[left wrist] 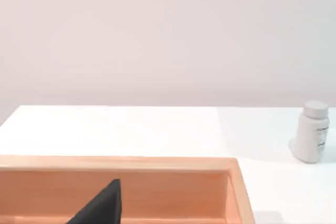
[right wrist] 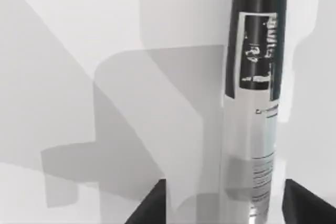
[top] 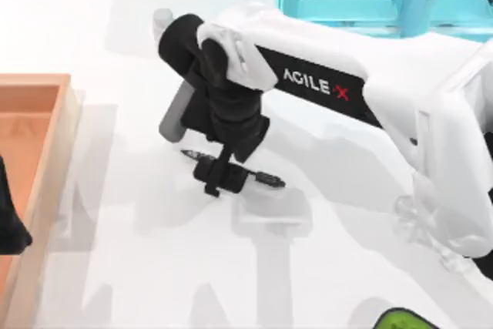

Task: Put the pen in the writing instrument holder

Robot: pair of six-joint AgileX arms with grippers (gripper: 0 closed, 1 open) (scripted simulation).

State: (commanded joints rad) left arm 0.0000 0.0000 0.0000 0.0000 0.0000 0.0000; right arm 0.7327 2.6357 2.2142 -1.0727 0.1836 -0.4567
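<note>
From above, the right tool (top: 221,177) straddles the pen (top: 266,179) lying on the table (top: 154,267), fingers apart at its barrel. The left tool (left wrist: 100,205) hangs parked over the wooden tray (left wrist: 237,182). The right wrist view shows the pen between open fingers: grasping step; next, close squarely.

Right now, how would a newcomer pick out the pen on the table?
Follow the white AgileX right arm to its black right gripper near the table's middle. Lying flat beneath it is the slim black marker pen with a white-grey label band, far thinner than the white bottle nearby.
</note>
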